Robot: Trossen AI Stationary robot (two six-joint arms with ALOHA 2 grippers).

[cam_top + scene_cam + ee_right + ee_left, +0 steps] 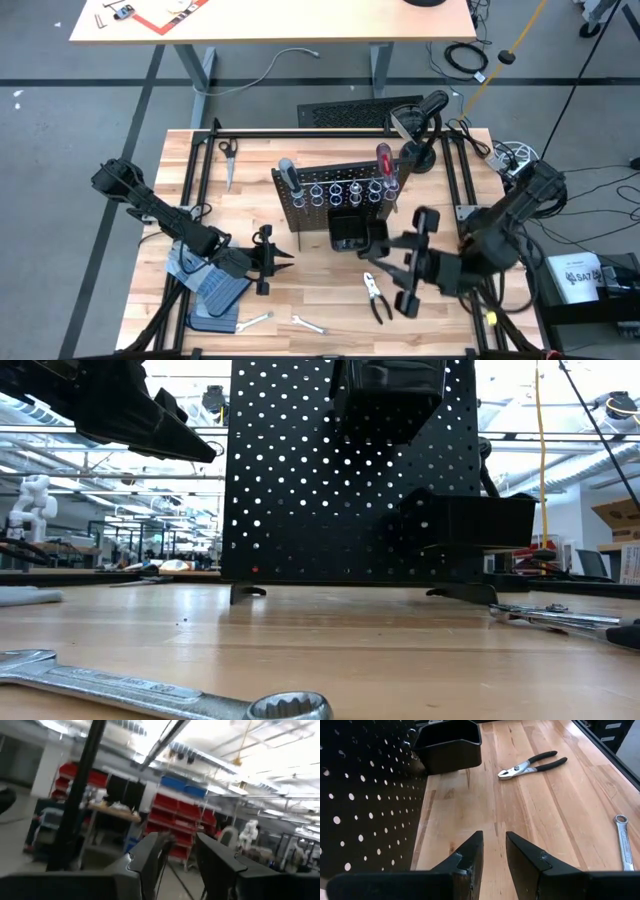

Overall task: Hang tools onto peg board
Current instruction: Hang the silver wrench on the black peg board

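The peg board [340, 195] stands upright mid-table, with a row of silver rings and a black bin [347, 232]. A red-handled screwdriver [384, 165] and a grey-handled one [288, 175] stick down through its rings. Black-and-silver pliers [377, 295] and two silver wrenches [255, 321] [308, 324] lie flat on the wood. My left gripper [495, 855] hovers open near the board's left end, holding nothing. My right gripper [177, 855] is raised in front of the bin, tipped upward and open, also holding nothing.
Blue-grey gloves [215, 285] lie near the left arm. Scissors [228, 155] rest at the far left. A black frame [330, 130] runs around the table's far and side edges. In the low view, one wrench [150, 690] lies close to the near edge.
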